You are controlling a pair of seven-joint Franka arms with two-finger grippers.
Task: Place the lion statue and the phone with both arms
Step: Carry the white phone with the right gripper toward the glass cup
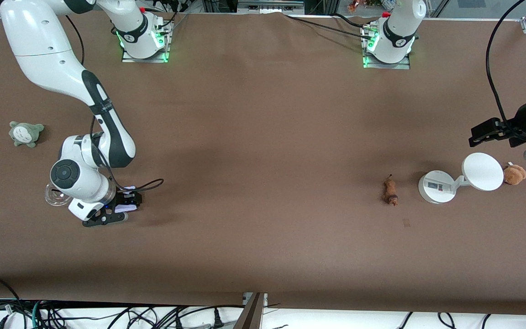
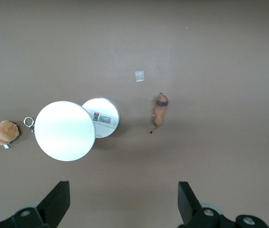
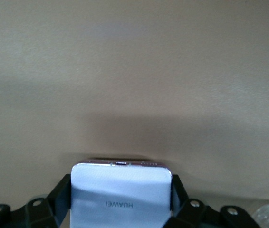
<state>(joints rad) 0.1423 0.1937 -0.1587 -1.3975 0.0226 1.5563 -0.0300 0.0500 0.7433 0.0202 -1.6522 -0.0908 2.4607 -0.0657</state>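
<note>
The lion statue [image 1: 390, 191] lies on the brown table toward the left arm's end; it also shows in the left wrist view [image 2: 160, 110]. My left gripper [image 1: 486, 133] hangs open and empty high over that end of the table, above the white stand, its fingers wide apart in the left wrist view [image 2: 121, 205]. My right gripper [image 1: 116, 211] is low at the right arm's end, shut on the phone [image 1: 129, 208]. In the right wrist view the pale lavender phone [image 3: 120, 199] sits flat between the two fingers of that gripper [image 3: 121, 202].
A white round-based stand [image 1: 437, 186] with a disc [image 1: 482, 171] stands beside the lion, with a fluffy brown plush [image 1: 514, 174] next to it. A grey-green plush toy [image 1: 25, 133] and a clear glass cup [image 1: 55, 195] are near the right arm.
</note>
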